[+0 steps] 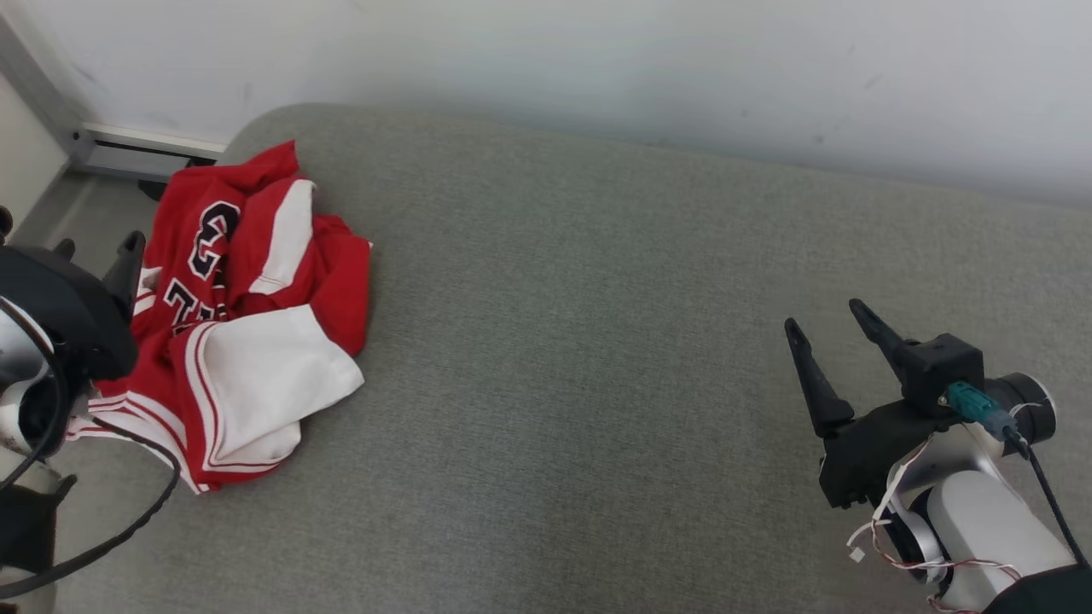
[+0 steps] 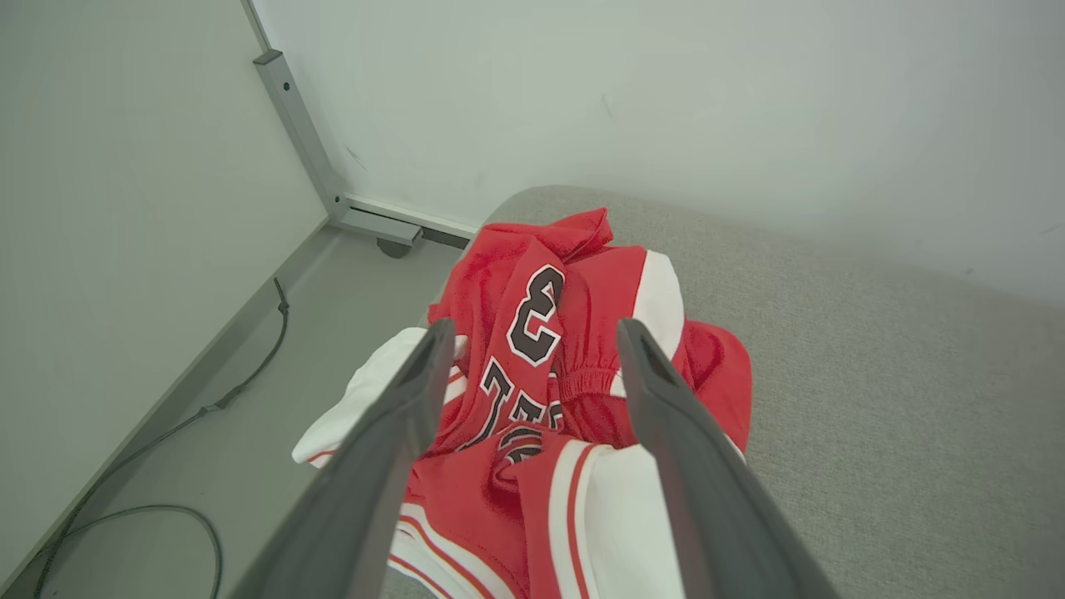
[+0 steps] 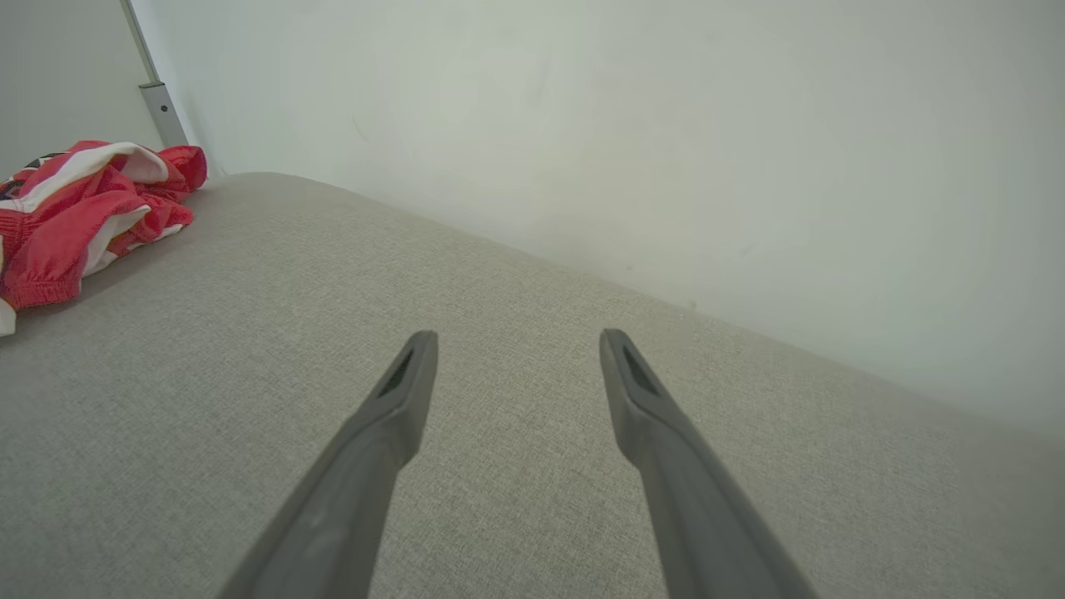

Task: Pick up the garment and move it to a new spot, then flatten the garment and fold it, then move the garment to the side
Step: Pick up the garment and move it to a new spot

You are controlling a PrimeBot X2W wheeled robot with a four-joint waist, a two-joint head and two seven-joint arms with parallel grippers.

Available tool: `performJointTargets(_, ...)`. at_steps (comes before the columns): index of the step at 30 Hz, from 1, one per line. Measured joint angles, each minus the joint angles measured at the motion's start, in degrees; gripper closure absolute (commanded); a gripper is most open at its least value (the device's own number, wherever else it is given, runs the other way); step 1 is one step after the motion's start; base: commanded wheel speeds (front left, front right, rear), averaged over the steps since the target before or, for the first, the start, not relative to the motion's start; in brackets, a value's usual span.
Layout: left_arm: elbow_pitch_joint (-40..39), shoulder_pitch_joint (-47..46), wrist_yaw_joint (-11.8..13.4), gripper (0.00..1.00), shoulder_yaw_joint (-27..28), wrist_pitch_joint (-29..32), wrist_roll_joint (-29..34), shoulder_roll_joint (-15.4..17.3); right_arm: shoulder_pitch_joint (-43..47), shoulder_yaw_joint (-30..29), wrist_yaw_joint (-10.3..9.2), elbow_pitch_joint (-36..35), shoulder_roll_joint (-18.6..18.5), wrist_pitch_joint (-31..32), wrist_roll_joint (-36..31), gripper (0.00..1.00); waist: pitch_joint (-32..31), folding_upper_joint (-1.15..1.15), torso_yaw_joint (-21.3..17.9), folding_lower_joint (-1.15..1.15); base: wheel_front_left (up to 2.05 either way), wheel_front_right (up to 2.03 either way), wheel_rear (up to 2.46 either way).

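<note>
The garment (image 1: pixel 247 315) is a red and white jersey with black lettering, crumpled in a heap at the left end of the grey padded surface (image 1: pixel 597 341). In the left wrist view my left gripper (image 2: pixel 532 333) hovers open over the garment (image 2: pixel 566 374), with nothing between its fingers. In the head view the left gripper (image 1: pixel 98 247) sits at the heap's left edge. My right gripper (image 1: pixel 823 320) stands open far to the right above bare fabric, holding nothing. The right wrist view has the right gripper (image 3: pixel 512 337) open and the garment (image 3: pixel 83 208) far off at upper left.
A white wall (image 1: pixel 597 68) runs along the back of the surface. Left of the surface's rounded end lie the floor (image 2: pixel 208 449), a metal post with a base rail (image 2: pixel 308 141) and a dark cable (image 2: pixel 166 466).
</note>
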Motion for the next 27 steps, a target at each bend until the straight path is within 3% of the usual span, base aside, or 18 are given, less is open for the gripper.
performJointTargets(12,9.9,-3.1,0.0,0.0,-3.4,13.3,-3.9,2.7,-2.6,-0.5,0.67,-2.4,-2.0,1.5,-0.6,0.0,5.5,0.0,-6.0,0.0,0.0,0.0,0.0)
performJointTargets(21,14.9,-5.9,0.0,0.0,-6.8,19.6,-3.7,1.8,-2.6,-1.6,0.6,-3.7,-3.4,2.4,-0.6,0.0,8.5,0.0,-8.2,0.0,0.0,0.0,0.0)
performJointTargets(23,15.9,-5.9,0.0,0.53,-7.3,20.1,-3.7,1.7,-2.6,-1.6,0.6,-3.9,-3.4,2.5,-0.6,0.0,8.8,0.0,-8.3,0.0,0.0,0.0,0.0)
performJointTargets(24,16.2,-5.9,0.0,1.0,-7.7,20.5,-3.7,1.6,-2.6,-1.6,0.6,-3.9,-3.5,2.5,-0.6,0.0,8.9,0.0,-8.3,0.0,0.0,0.0,0.0)
performJointTargets(27,16.5,-6.2,0.0,1.0,-9.3,20.9,-3.8,1.6,-2.6,-1.7,0.59,-4.0,-3.5,2.9,-0.6,0.0,9.1,0.0,-8.0,0.0,0.0,0.0,0.0)
